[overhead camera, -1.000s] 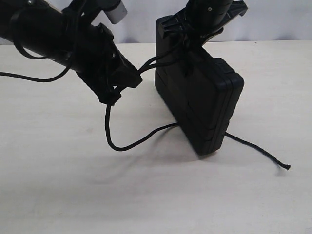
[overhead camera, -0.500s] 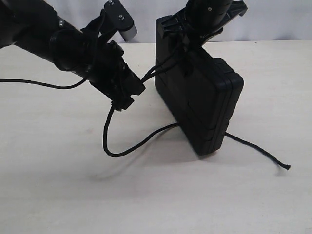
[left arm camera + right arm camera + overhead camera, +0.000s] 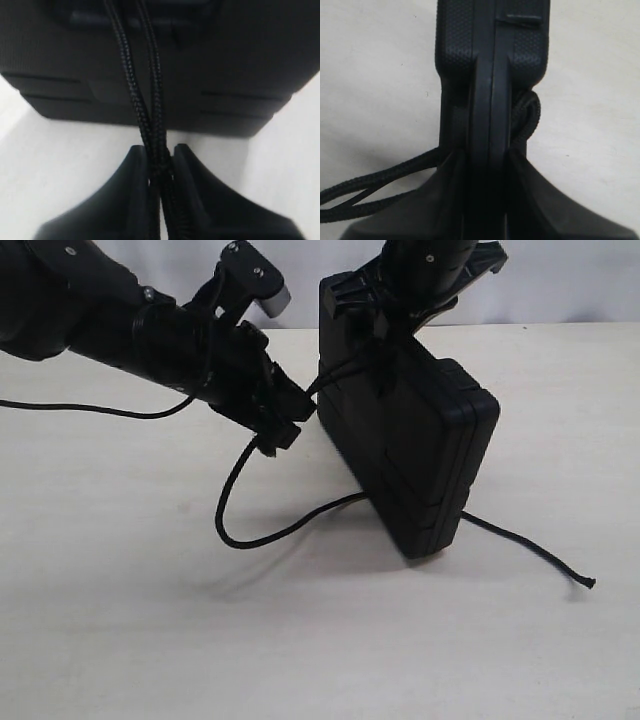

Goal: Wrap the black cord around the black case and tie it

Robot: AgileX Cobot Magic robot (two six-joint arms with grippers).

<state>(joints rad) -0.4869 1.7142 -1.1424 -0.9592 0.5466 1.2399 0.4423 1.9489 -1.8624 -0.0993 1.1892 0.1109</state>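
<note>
The black case (image 3: 415,445) stands tilted on its lower corner on the pale table, held up at its handle end by my right gripper (image 3: 400,320), which is shut on its edge (image 3: 490,130). The black cord (image 3: 270,530) runs from the handle as two strands into my left gripper (image 3: 290,420), which is shut on both strands (image 3: 157,160) just left of the case (image 3: 160,55). Below that gripper the cord hangs in a loop on the table, passes under the case and ends frayed at the right (image 3: 585,583). A cord loop (image 3: 527,117) hugs the case's edge.
A thin smooth robot cable (image 3: 90,410) trails off to the left edge over the pale table (image 3: 320,650). A pale wall stands behind the table's far edge.
My left gripper has moved right and slightly down toward the case with the cord strands in it, shortening the span to the handle. The case and right gripper have not moved.
</note>
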